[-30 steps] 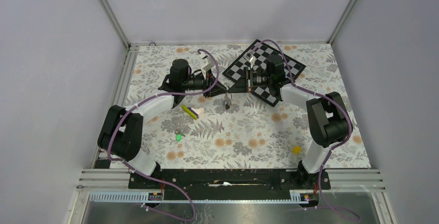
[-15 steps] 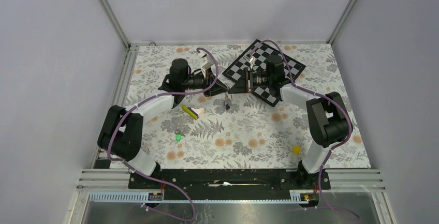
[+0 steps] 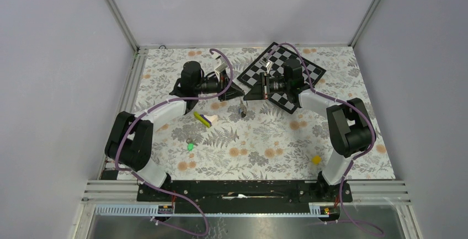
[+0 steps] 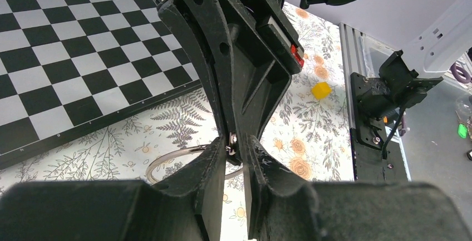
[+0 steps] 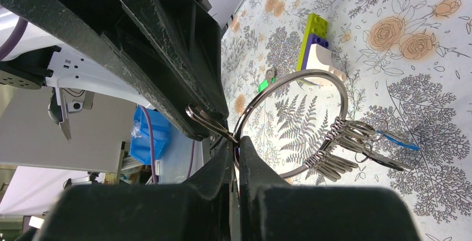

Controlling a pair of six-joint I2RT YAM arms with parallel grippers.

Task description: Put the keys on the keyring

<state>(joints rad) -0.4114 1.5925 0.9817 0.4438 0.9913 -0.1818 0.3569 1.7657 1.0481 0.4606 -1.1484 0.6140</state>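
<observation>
Right wrist: keyring [image 5: 340, 88] held up off the worktop [image 3: 265, 139], a bunch of keys [image 5: 342, 138] threaded on it, one blue; their number is unclear.
Top: one green key [image 3: 190, 146] lying loose, well apart from the ring.
Left wrist: one yellow cube [image 4: 320, 90], one chessboard [image 4: 67, 57].
Right tool [image 5: 236, 149]: together, clamped on the ring wire.
Left tool [image 4: 235, 147]: narrow gap, tips open around a wire loop of the keyring.
Others: one wedge block [image 3: 204, 119].
</observation>
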